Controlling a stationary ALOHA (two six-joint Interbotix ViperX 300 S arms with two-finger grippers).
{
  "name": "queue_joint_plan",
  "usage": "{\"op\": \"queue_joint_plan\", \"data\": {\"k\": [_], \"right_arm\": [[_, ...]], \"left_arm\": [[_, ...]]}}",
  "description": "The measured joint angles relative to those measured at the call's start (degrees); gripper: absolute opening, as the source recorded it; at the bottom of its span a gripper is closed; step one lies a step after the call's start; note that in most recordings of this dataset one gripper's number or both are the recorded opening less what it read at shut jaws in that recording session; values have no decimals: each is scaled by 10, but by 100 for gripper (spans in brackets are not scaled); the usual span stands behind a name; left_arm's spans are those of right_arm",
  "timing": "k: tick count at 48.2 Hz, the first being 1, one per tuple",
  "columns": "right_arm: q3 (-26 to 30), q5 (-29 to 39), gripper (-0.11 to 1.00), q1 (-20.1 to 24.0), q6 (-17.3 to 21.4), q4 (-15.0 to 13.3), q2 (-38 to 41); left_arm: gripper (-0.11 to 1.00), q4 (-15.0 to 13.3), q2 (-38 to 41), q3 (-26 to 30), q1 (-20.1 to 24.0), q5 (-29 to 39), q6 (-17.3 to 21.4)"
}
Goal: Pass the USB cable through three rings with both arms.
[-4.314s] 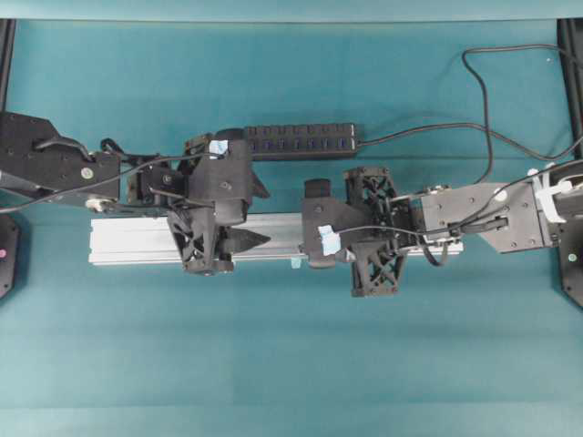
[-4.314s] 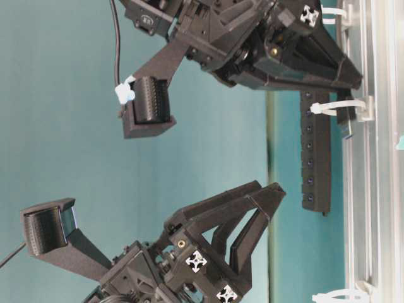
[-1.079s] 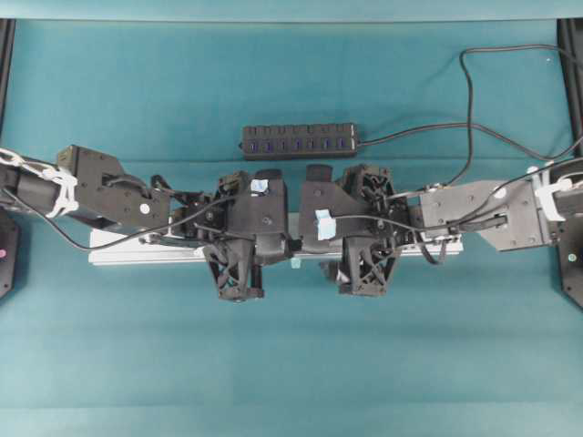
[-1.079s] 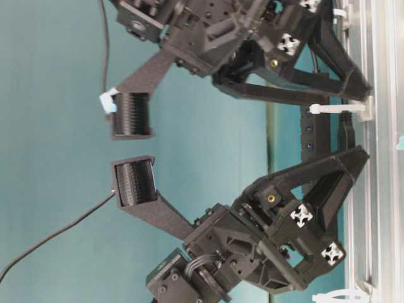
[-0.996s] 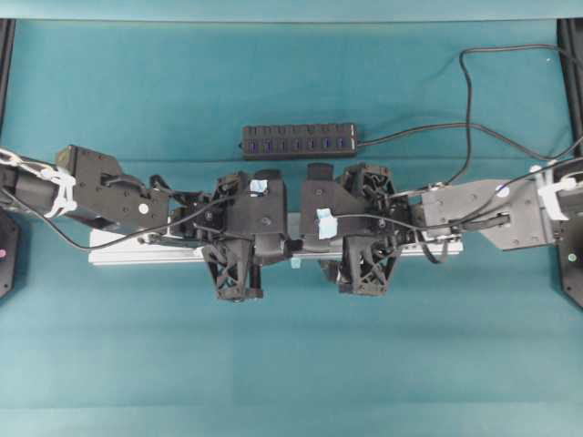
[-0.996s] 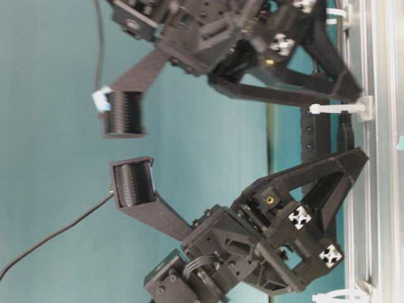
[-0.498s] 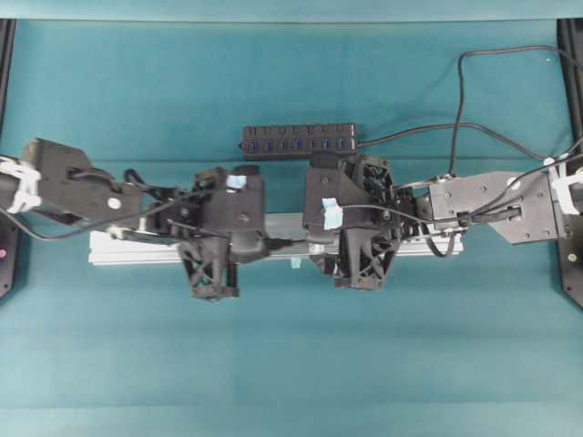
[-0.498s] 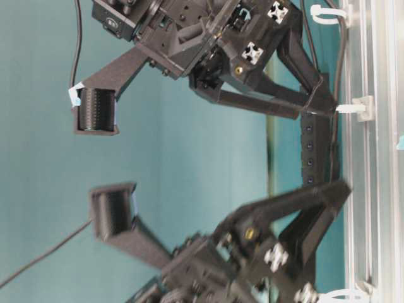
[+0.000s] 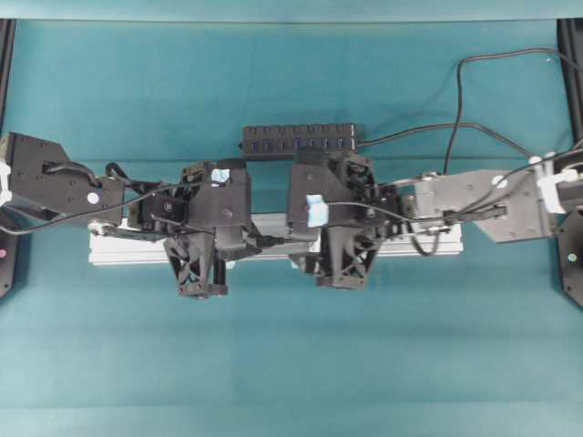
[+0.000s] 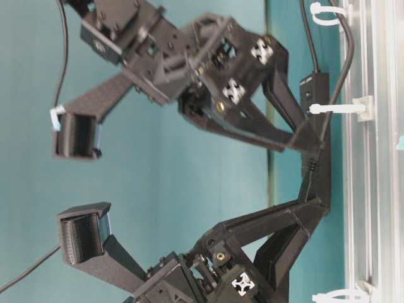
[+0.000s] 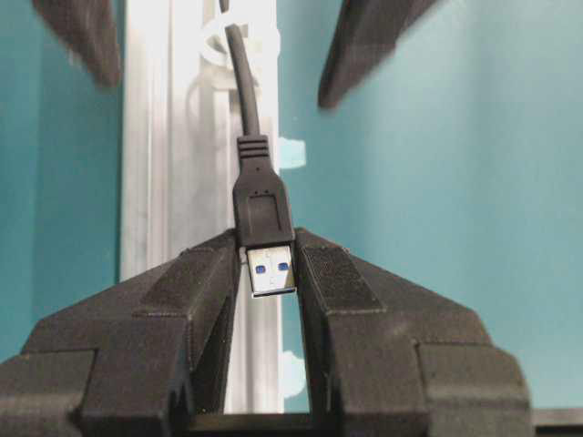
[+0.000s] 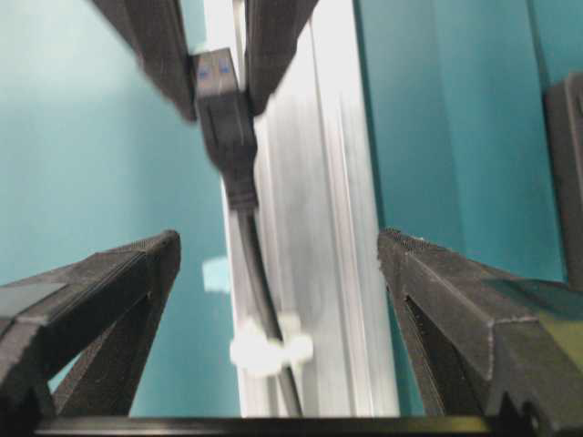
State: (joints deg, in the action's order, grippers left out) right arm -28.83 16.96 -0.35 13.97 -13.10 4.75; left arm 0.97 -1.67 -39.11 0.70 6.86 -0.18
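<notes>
Overhead, two black robot arms are seen meeting above a silver rail on a teal worktop.

The worktop (image 9: 291, 364) is covered edge to edge in a flat teal surface; nothing of the room beyond it is shown. The aluminium rail (image 9: 109, 250) is laid lengthwise across the middle, with a black multi-port hub (image 9: 299, 138) lying just behind it. The left tool (image 11: 269, 273) is closed narrowly on the plug of the USB cable (image 11: 262, 205), blue insert facing the camera. From the plug the cord is led away along the rail and through a whitish ring (image 11: 228, 41). The right tool (image 12: 278, 250) is spread wide, gripping nothing, its fingers set either side of the cord above the same ring (image 12: 271, 348). Black dark frame posts are visible at the worktop's far corners.
</notes>
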Motion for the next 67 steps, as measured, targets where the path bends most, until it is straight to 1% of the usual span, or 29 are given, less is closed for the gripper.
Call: {"op": "queue_joint_plan", "data": {"k": [8, 11, 14, 17, 27, 30, 33, 46, 54, 63, 65, 67], "right_arm": [[19, 1, 76, 1, 0, 0, 22], [25, 1, 72, 2, 0, 0, 28], [30, 1, 66, 3, -1, 0, 31], [32, 1, 56, 4, -1, 0, 33], [32, 9, 10, 8, -1, 0, 40], [32, 7, 0, 9, -1, 0, 40], [32, 4, -5, 11, -1, 0, 40], [32, -9, -6, 11, -1, 0, 41], [32, -8, -6, 7, -1, 0, 41], [33, -8, -6, 6, -1, 0, 41], [35, -6, -6, 6, -1, 0, 43], [39, -5, -6, 6, -2, -1, 43]], "left_arm": [[24, 0, 0, -1, -2, 0, 0], [24, 0, 0, 0, -2, 0, 0], [24, 0, 0, 0, -2, 0, 0], [24, 0, -1, 0, -2, 0, 0], [24, 0, -2, -3, -2, 0, 0], [24, 0, -3, -5, -2, 0, -1], [24, 0, -4, -7, -1, 0, -1], [24, 1, -12, -12, 0, 0, -1], [24, 0, -12, -11, 8, -1, -16], [24, 0, -18, -12, 12, -1, -16], [30, 0, -22, -12, 13, -1, -15], [42, 0, -26, -16, 14, -1, -15]]}}
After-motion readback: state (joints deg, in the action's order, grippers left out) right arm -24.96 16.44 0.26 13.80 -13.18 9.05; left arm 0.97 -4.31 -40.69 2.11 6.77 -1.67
